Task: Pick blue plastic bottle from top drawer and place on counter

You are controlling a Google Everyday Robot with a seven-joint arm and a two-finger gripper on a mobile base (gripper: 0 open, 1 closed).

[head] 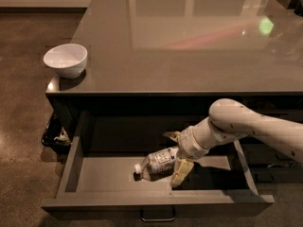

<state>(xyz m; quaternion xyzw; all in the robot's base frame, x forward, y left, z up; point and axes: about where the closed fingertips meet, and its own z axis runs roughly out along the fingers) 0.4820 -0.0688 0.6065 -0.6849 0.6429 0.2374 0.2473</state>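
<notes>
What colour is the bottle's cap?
White cap, camera view; the gripper is around the bottle inside the top drawer.

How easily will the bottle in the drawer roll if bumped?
Probably easily: the blue plastic bottle lies on its side on the top drawer's flat floor. Small blue plastic, so likely light. The gripper, open, straddles its base.
</notes>
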